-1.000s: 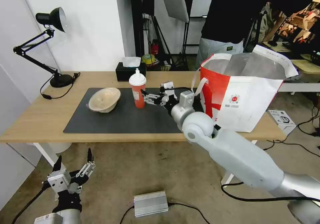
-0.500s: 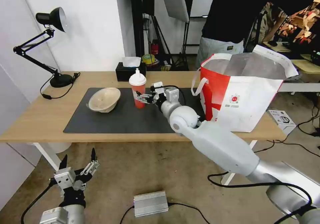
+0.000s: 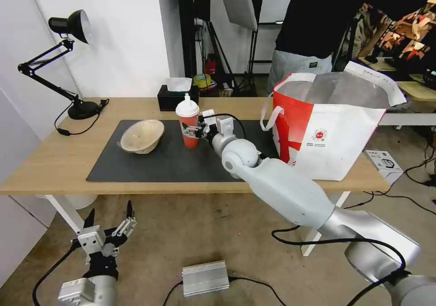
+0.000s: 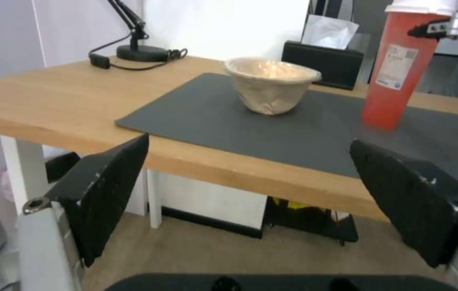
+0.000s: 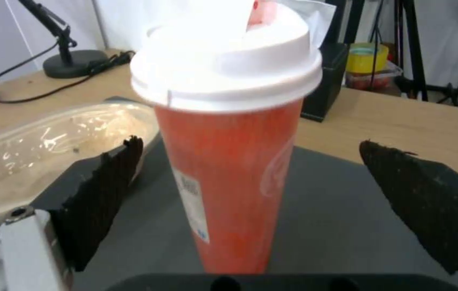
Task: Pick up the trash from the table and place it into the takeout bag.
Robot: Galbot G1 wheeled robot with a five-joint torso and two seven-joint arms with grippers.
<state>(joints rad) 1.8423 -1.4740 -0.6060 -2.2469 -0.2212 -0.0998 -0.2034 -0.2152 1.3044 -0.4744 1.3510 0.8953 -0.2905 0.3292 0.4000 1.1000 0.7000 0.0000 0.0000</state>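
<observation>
Red cup (image 3: 188,128), white-lidded, upright on the dark mat (image 3: 172,160) of the counter (image 3: 45,160); right pincer (image 3: 194,131) wide, fingers flanking it, not clamped. Beige bowl (image 3: 141,135) to its left, black tissue box (image 3: 175,97) behind, takeout bag (image 3: 327,128) at right. Left pincer (image 3: 109,226) wide, low before the counter.

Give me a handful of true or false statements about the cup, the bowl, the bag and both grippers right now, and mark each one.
1. The red drink cup stands upright on the dark mat. True.
2. The right gripper is shut on the cup. False: its fingers are open on either side.
3. The beige paper-pulp bowl is inside the takeout bag. False: it sits on the mat.
4. The left gripper hangs open below table height. True.
</observation>
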